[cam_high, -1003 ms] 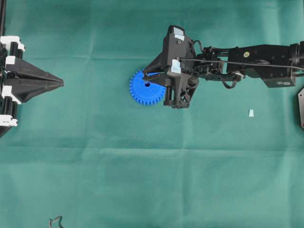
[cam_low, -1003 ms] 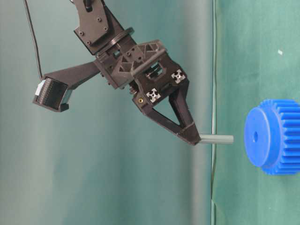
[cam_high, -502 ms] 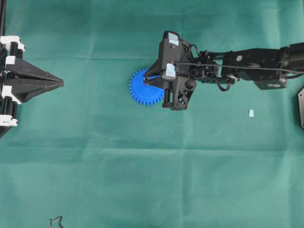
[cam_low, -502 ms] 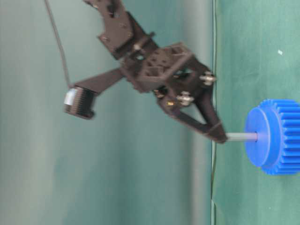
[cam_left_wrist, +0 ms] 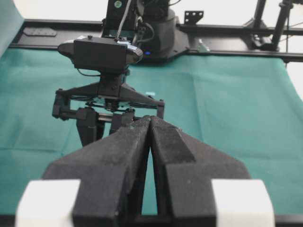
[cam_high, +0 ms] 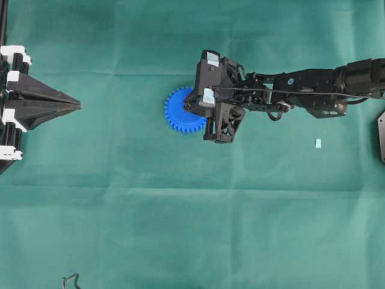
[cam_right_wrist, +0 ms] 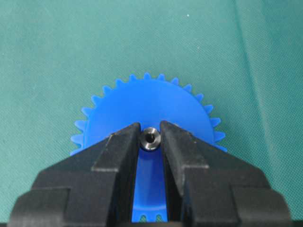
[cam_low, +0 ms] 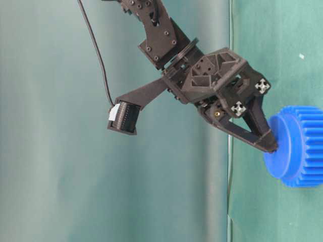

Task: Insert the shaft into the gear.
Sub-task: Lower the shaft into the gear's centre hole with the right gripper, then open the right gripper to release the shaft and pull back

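Right hand (cam_right_wrist: 150, 142) clamped on shaft (cam_right_wrist: 150, 139), sunk into gear (cam_right_wrist: 142, 106) centre; at twelve o'clock, release left.

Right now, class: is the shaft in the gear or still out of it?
In. The right gripper holds the shaft at the gear's centre; the side view shows no shaft length between fingertips and hub.

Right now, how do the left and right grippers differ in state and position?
The right gripper is shut on the shaft, while the left gripper is shut on nothing. The right gripper is pressed down at the blue gear near the table's middle, its fingertips at the gear's top face; the left gripper sits at the table's edge, far from the gear. Both have black, wedge-shaped fingers.
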Controlling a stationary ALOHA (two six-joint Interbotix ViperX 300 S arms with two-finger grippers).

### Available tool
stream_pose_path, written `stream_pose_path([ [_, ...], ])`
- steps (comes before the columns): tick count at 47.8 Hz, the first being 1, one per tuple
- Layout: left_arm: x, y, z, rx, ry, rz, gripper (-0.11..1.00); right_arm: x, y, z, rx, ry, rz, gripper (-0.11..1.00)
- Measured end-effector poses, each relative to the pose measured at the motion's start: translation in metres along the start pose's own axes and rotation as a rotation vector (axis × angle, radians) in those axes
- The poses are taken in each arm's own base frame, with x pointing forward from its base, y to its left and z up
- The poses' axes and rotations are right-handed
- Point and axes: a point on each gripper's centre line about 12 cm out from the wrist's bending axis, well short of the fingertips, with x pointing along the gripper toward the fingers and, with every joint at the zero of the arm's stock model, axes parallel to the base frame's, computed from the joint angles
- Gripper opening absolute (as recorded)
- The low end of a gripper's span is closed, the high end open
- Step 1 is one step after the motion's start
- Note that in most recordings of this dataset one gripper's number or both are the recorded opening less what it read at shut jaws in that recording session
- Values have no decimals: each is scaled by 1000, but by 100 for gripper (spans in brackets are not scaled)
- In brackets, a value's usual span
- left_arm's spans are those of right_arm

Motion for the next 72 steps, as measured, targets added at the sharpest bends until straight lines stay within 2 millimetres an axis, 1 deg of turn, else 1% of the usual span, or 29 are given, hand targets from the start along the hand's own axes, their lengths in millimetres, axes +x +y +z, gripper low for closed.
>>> stream_pose_path([
  [25,0,0,0,-2,0,0,0,0,0,-1,1,5,-1,19],
  [27,0,0,0,0,0,0,0,0,0,-1,5,3,0,25],
  [36,0,0,0,2,0,0,0,0,-1,-1,18,3,-3,81],
  [39,0,0,0,2,0,0,0,0,-3,-1,19,2,-6,93],
  [41,0,0,0,0,0,0,0,0,-4,-1,23,2,-8,97],
  [46,0,0,0,0,2,2,0,0,-2,-1,17,3,-5,94],
  [62,0,0,0,0,2,0,0,0,-2,-1,21,7,-6,95],
  [67,0,0,0,2,2,0,0,-6,-1,4,21,7,-2,95],
  [72,0,0,0,2,2,0,0,-20,3,19,15,-16,9,95],
])
